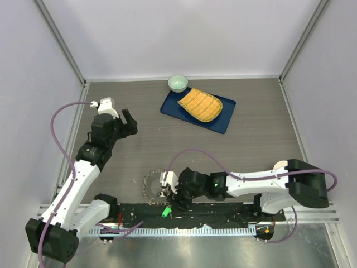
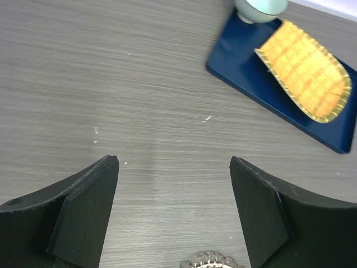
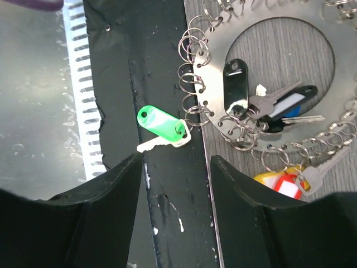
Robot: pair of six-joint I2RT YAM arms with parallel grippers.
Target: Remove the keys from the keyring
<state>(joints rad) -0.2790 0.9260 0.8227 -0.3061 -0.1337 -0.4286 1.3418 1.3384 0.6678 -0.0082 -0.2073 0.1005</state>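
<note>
Right jaws released above the green-tagged key (image 3: 160, 124) on the keyring (image 3: 215, 61) (its label cannot be read); left jaws released above the desk (image 2: 111, 84).

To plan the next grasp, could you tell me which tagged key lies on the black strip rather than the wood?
The green-tagged key, outside the keyring, just ahead of the open right gripper; the other tags lie over the wooden table.

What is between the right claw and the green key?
Only bare black mat lies between the right gripper and the green-tagged key; the right wrist view shows it.
</note>
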